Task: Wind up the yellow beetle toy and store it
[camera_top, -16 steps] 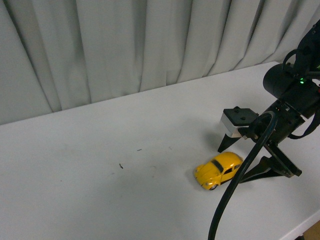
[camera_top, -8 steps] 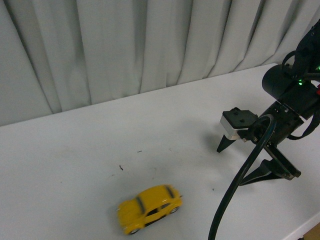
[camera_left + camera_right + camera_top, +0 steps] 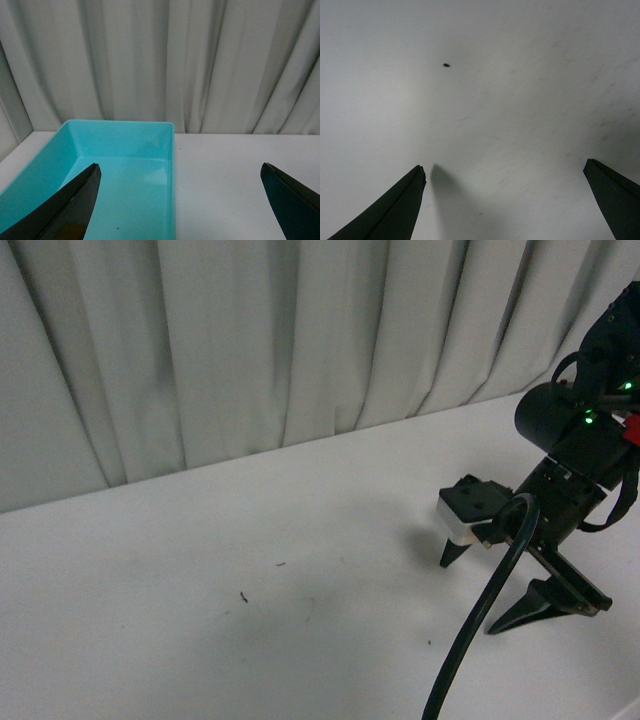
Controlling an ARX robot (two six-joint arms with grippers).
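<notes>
My right end effector (image 3: 480, 588) sits low over the white tabletop (image 3: 200, 640) towards its right side. Its fingers are spread wide and grip nothing. Its wrist camera looks down on the tabletop and a small dark speck (image 3: 446, 65). My left end effector (image 3: 177, 200) is also spread wide and holds nothing. It faces a turquoise bin (image 3: 120, 145) that stands on the tabletop in front of the grey curtain (image 3: 150, 60). The yellow beetle toy shows in none of my views, so I cannot tell where it is.
</notes>
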